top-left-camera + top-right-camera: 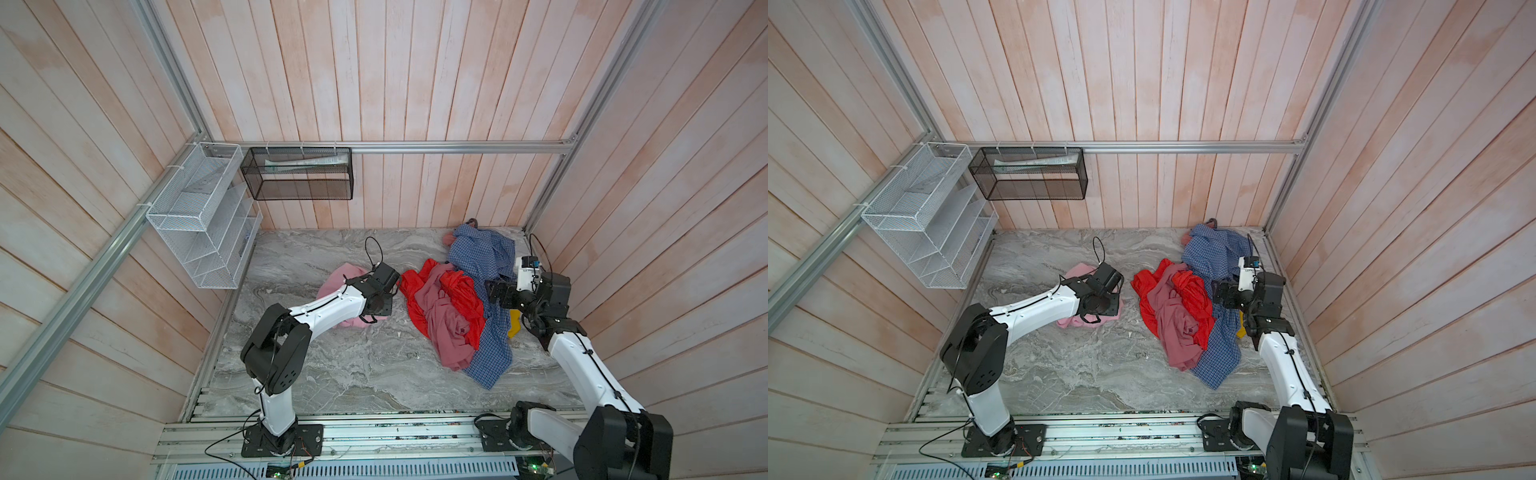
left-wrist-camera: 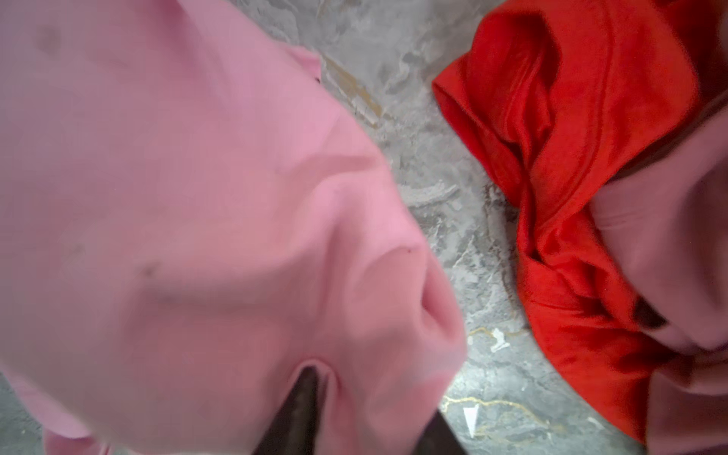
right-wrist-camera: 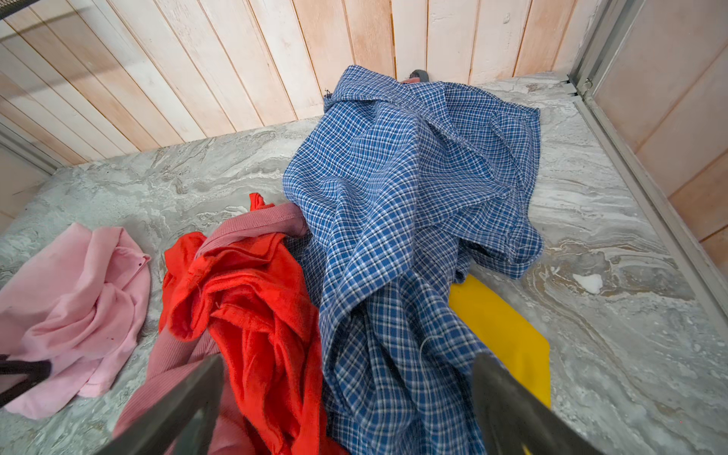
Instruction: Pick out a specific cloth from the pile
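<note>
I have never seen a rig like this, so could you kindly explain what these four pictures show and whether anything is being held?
Two white-and-black robot arms stand at a marble table, each ending in a two-fingered gripper. Two pictures look down from overhead; the other two come from cameras on the arms' wrists. The light pink cloth lies apart from the pile of red, mauve, checked and yellow garments. The left gripper is down at the pink cloth, fabric bunched around its fingers; whether it grips is unclear. The right gripper hangs open over the pile, holding nothing.
</note>
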Available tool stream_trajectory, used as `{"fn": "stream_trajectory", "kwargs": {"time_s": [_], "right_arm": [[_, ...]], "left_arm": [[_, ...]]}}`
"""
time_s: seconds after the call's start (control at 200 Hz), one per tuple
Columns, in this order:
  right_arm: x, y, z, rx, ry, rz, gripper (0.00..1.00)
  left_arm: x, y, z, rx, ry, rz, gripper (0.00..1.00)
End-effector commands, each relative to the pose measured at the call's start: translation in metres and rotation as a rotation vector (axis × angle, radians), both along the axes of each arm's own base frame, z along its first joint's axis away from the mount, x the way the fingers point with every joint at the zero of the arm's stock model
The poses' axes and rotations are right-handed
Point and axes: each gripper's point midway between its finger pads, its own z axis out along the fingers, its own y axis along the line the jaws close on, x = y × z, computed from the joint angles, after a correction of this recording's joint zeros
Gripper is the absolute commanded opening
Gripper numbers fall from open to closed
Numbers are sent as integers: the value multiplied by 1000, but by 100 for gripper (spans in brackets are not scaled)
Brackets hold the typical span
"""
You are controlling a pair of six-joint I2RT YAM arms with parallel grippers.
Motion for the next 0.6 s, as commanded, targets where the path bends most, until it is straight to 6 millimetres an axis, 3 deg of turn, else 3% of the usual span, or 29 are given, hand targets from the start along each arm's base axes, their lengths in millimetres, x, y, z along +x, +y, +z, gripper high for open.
{"fn": "stream_trajectory", "kwargs": {"time_s": [0.0, 0.285, 0.515, 0.595], "right_arm": [[1, -1, 1, -5, 11, 3, 98], [-1, -2, -4, -10, 24, -5, 98], [-1, -3, -3, -24, 20, -6, 98], [-1, -3, -3, -24, 21, -6, 98]], "left_arm": [[-3, 2, -11, 12, 29, 13, 57], [1, -5, -33, 26, 69, 0, 76], [15, -1, -61, 121, 102, 52, 76], [17, -1, -69, 130, 107, 63, 72]]}}
